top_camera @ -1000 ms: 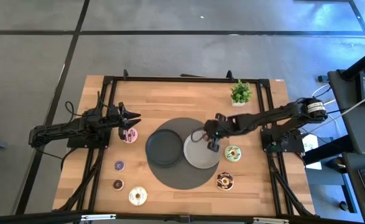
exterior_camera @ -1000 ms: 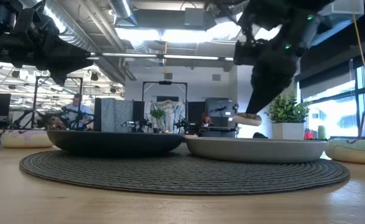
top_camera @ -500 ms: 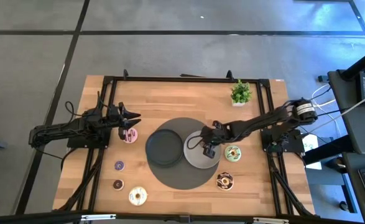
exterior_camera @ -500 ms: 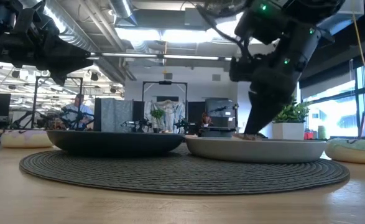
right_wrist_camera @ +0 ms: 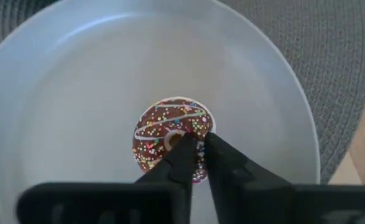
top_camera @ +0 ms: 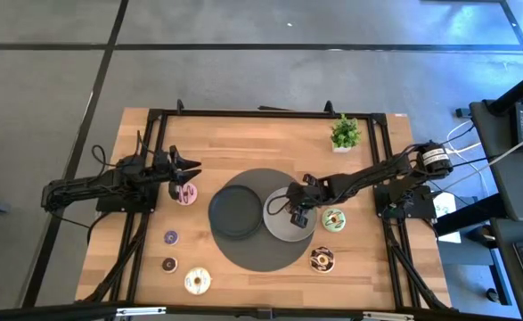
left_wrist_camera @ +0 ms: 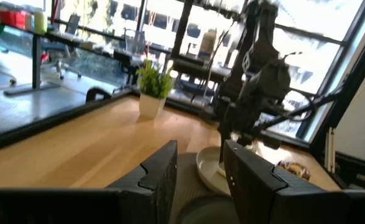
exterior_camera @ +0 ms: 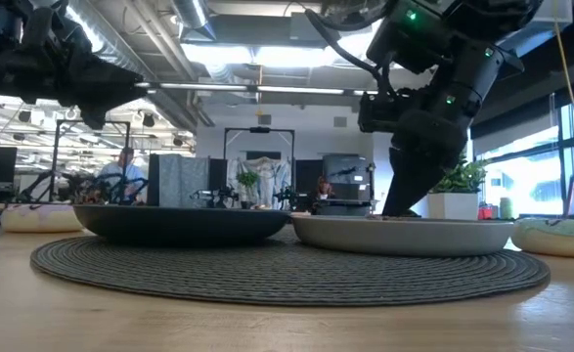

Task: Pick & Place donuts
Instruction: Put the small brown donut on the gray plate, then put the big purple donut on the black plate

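My right gripper [top_camera: 295, 217] stands over the grey plate [top_camera: 279, 234], opening to let go of a chocolate donut with sprinkles [right_wrist_camera: 163, 134]. In the low view the plate's rim [exterior_camera: 404, 235] hides this donut. My left gripper [top_camera: 192, 172] hovers open just beyond the pink donut [top_camera: 186, 193], touching nothing. More donuts lie flat on the wood: purple [top_camera: 171, 237], small brown [top_camera: 169, 265], cream [top_camera: 197, 281], green-white [top_camera: 333, 218] and chocolate with sprinkles [top_camera: 322, 259]. My right gripper is loosening from the donut's ring on one side [right_wrist_camera: 198, 127], one finger at the hole and the other at the outer edge. The fingers [right_wrist_camera: 222, 162] come from above, pointing down. The donut lies flat, near the middle of the grey plate [right_wrist_camera: 76, 93].
The dark plate [top_camera: 234, 212] sits beside the grey one, both on a round woven mat [top_camera: 261, 254]. A small potted plant [top_camera: 346, 132] stands near the far right corner. Bare wood lies along the far edge and between the loose donuts.
My right gripper has come down and shifted a little toward the near edge. It has carried the chocolate donut from above the grey plate down into it. The fingers have begun to open.
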{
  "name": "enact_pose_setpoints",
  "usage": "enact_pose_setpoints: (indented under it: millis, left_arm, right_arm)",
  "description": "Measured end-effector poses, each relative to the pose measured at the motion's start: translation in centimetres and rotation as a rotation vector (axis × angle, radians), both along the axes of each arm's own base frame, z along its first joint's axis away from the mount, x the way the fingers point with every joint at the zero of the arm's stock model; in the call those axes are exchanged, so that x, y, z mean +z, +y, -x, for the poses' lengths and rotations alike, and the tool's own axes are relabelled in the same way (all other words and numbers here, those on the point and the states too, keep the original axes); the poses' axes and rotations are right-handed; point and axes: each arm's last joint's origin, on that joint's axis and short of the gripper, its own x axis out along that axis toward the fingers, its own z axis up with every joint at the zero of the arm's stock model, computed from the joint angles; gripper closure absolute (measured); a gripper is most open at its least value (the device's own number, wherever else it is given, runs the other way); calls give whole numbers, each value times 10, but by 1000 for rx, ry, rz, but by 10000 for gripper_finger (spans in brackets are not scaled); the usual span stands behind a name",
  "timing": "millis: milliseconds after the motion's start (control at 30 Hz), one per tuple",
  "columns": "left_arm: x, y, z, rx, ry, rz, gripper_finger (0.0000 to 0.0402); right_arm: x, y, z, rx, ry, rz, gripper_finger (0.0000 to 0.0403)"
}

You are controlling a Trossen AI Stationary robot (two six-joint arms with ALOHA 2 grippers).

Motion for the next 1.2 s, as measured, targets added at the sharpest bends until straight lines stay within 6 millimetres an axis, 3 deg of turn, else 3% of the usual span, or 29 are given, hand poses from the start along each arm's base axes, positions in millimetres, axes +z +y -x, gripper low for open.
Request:
enact_pose_setpoints:
  millis: [300, 667, 800, 967, 1200]
  left_arm:
    - [8, 0, 1, 22, -46, -29, 274]
    - [34, 4, -7, 78, 107, -42, 274]
    - [38, 5, -15, 69, 296, 34, 275]
    - [36, 8, -26, 107, 674, 208, 276]
    - [19, 9, -39, 192, 1198, 436, 304]
  right_arm:
    - [3, 1, -2, -12, -5, -30, 249]
    - [10, 0, -2, -13, 57, -12, 228]
    - [25, -2, 7, -42, 49, 33, 228]
    - [55, -3, 23, -71, -10, 89, 228]
    - [79, -6, 35, -111, -95, 169, 228]
